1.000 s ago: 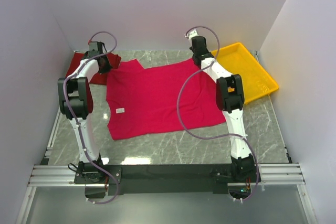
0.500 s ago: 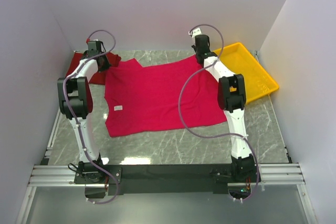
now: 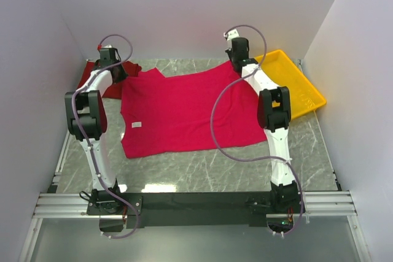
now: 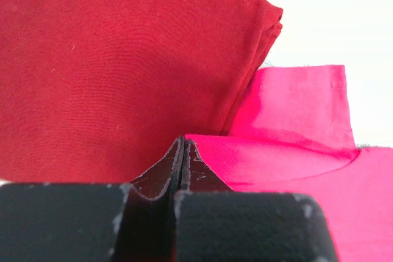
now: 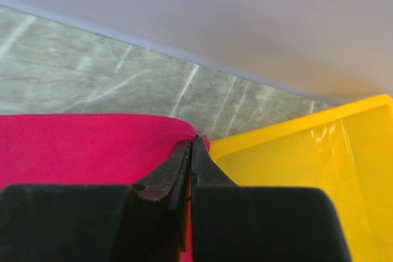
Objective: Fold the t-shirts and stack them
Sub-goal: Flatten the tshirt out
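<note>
The crimson t-shirt [image 3: 184, 111] lies spread flat mid-table, its white tag [image 3: 136, 124] near the left side. My left gripper [image 3: 118, 73] is shut on its far left corner, by the sleeve [image 4: 295, 90]. In the left wrist view the jaws [image 4: 183, 142] meet on crimson cloth right beside the folded maroon t-shirt [image 4: 110, 72], which lies at the back left [image 3: 89, 77]. My right gripper [image 3: 235, 62] is shut on the shirt's far right corner [image 5: 80, 145]; its tips [image 5: 193, 142] pinch the hem beside the tray.
A yellow plastic tray [image 3: 305, 93] stands at the back right, its rim [image 5: 295, 124] just right of the right gripper. White walls close in the back and both sides. Marble tabletop [image 3: 202, 170] shows in front of the shirt.
Both grippers have risen slightly, lifting the crimson shirt's far edge with them. The whole shirt has slid back and slightly left, nearer the maroon one.
</note>
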Motion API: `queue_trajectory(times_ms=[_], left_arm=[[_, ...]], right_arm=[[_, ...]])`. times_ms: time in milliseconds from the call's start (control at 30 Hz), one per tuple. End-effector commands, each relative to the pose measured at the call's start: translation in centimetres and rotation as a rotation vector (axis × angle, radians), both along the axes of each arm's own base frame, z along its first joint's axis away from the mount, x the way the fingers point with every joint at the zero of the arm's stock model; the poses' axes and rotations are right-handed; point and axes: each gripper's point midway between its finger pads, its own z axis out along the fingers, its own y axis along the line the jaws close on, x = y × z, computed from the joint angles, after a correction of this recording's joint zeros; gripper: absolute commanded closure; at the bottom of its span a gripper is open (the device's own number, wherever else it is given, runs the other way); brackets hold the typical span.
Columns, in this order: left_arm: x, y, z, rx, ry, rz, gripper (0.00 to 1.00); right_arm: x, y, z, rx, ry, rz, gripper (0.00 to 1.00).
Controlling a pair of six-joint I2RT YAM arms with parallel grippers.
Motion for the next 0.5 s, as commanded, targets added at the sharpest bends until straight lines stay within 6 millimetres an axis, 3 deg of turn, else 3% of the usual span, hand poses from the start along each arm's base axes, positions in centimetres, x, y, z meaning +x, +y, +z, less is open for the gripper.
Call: queue_trajectory(times_ms=[0,33,100,133,167,233,300,333,400,467], left_arm=[[0.5,1.3,7.4,0.023,-0.18,0.016,1.0],[0.1,1.4,9.2,0.021,-0.218,0.013,1.0],[-0.5,1.8,10.5,0.021,-0.26,0.009,0.99],[-0.9,1.9,12.6,0.032,-0.306,0.003,1.0],[-1.5,2.2,12.6,0.035,-0.308,0.007,1.0],[-2.4,1.9,14.9,0.031,-0.367,-0.015,1.0],[-3.1,1.7,16.5,0.011,-0.409,-0.022,1.0],[-3.6,1.7,18.5,0.011,-0.457,-0.021,1.0],[-4.4,1.6,19.8,-0.005,-0.493,-0.013,1.0],[-5.6,1.7,22.5,-0.004,-0.553,-0.001,1.0]], right_arm=[[-0.3,0.2,10.1,0.141,-0.152,0.059,1.0],[-0.7,0.3,10.1,0.154,-0.134,0.085,1.0],[-1.7,1.1,11.4,0.197,-0.124,0.172,1.0],[-2.2,1.4,11.8,0.217,-0.118,0.205,1.0],[-2.9,1.7,12.6,0.237,-0.115,0.244,1.0],[-4.0,2.2,13.5,0.291,-0.093,0.327,1.0],[-4.9,2.1,15.6,0.344,-0.103,0.382,1.0],[-5.3,2.0,16.1,0.363,-0.099,0.396,1.0],[-6.1,1.6,18.6,0.396,-0.131,0.405,1.0],[-7.0,1.1,21.2,0.42,-0.159,0.431,1.0]])
